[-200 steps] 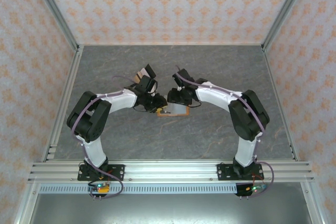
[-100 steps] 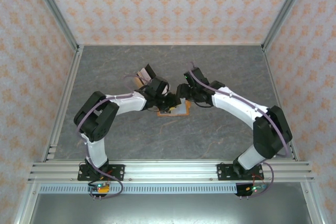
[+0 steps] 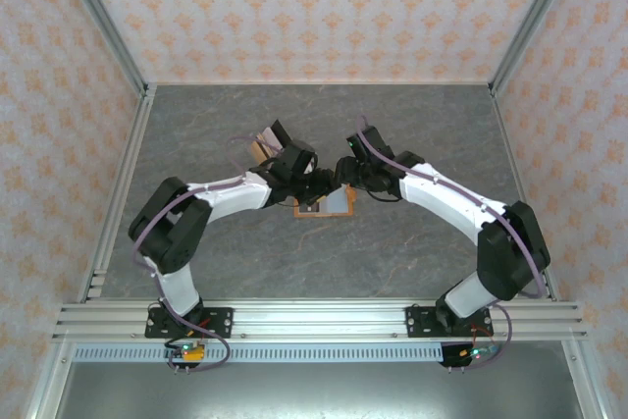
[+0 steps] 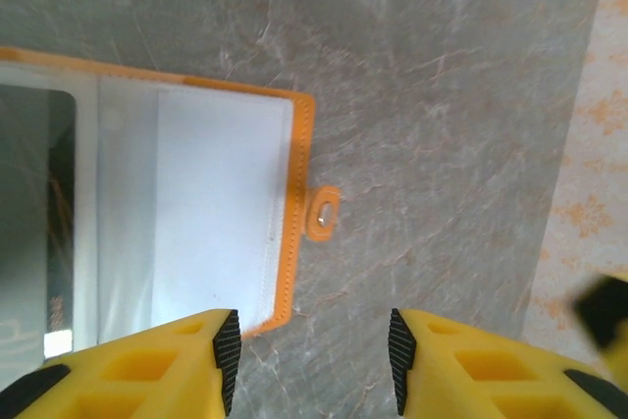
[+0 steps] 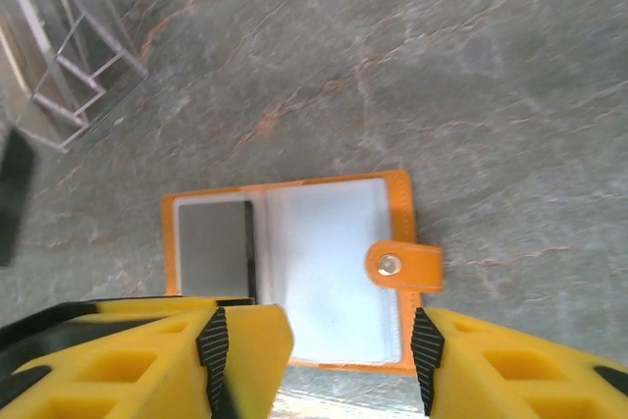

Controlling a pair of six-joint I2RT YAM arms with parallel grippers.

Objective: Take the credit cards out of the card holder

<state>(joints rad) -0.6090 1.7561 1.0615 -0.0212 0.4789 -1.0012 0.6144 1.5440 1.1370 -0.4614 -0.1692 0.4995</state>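
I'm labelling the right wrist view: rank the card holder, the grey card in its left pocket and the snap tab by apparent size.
1. card holder
2. grey card
3. snap tab
Similar depth, so the order holds.

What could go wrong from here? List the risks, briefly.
1. Both the left hand and right hand hover open. Nothing pins the card holder on the smooth table, so pulling may drag it.
2. The card sits deep in its pocket, so a grasp may catch the pocket instead.
3. The hands are close together and could collide.
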